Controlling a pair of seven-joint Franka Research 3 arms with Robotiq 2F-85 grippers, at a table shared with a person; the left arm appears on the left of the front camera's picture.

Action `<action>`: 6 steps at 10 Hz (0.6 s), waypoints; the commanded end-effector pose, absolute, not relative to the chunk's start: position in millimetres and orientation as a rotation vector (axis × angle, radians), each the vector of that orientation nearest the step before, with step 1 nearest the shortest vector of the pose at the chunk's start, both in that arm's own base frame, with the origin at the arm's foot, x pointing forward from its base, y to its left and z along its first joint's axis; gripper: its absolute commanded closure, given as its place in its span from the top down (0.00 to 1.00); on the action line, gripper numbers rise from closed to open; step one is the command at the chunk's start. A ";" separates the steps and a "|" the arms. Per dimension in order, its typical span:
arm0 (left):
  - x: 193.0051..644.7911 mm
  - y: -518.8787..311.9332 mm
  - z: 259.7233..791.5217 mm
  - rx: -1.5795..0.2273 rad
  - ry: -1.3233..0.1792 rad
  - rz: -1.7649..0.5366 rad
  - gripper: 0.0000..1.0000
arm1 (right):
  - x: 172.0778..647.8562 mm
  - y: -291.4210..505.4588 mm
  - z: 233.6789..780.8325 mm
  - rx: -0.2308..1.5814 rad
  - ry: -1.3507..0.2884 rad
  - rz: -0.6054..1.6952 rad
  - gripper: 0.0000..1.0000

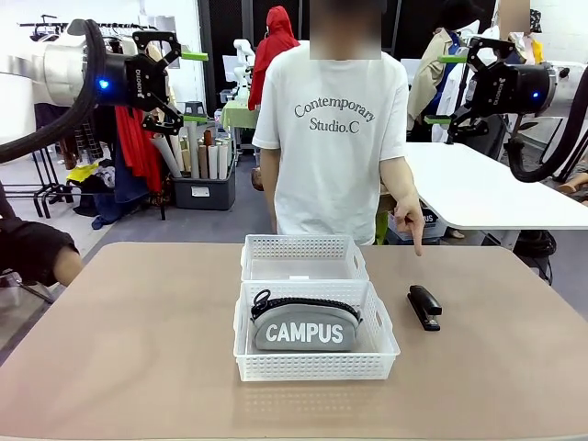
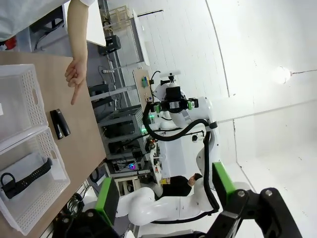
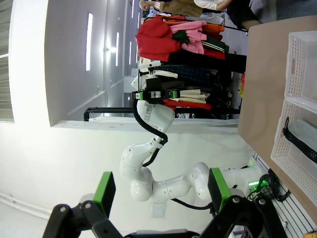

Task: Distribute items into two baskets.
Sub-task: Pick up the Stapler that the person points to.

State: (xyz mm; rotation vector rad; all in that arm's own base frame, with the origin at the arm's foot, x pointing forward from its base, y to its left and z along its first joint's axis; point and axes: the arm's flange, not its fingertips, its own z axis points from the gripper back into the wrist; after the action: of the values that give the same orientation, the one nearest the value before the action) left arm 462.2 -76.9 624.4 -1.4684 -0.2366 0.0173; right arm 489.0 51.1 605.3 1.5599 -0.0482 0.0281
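Looks about half done. Left pincer [image 1: 188, 87]: raised high, spread wide, holding nothing. Right pincer [image 1: 447, 89]: the same. Far below and between them, inside the near basket [image 1: 317, 367]: the pouch [image 1: 306, 323]. Nothing in the far basket [image 1: 303, 246]. Not yet sorted: the stapler [image 1: 424, 306], on the bare tabletop [image 1: 138, 349], well below the right pincer, with a hand [image 1: 411, 218] pointing down at it. Left to do, probably: moving the stapler into the far basket.

Tan table [image 1: 138, 349], two baskets [image 1: 317, 366], black stapler [image 1: 424, 306]
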 end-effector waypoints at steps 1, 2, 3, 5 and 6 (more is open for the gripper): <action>461.8 -75.5 625.1 -1.469 -0.233 0.013 1.00 | 488.5 51.1 607.2 1.561 -0.050 0.031 1.00; 461.8 -75.5 625.1 -1.469 -0.233 0.013 1.00 | 488.5 51.1 607.2 1.561 -0.050 0.031 1.00; 461.8 -75.5 625.1 -1.469 -0.233 0.013 1.00 | 488.5 51.1 607.2 1.561 -0.050 0.031 1.00; 461.8 -75.5 625.1 -1.469 -0.233 0.013 1.00 | 488.5 51.1 607.2 1.561 -0.050 0.031 1.00; 461.8 -75.5 625.1 -1.469 -0.233 0.013 1.00 | 488.5 51.1 607.2 1.561 -0.050 0.031 1.00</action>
State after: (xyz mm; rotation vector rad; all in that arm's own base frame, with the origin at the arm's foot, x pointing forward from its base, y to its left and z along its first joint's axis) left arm 462.3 -76.8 624.4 -1.4682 -0.2368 0.0176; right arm 489.0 51.1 605.3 1.5599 -0.0482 0.0281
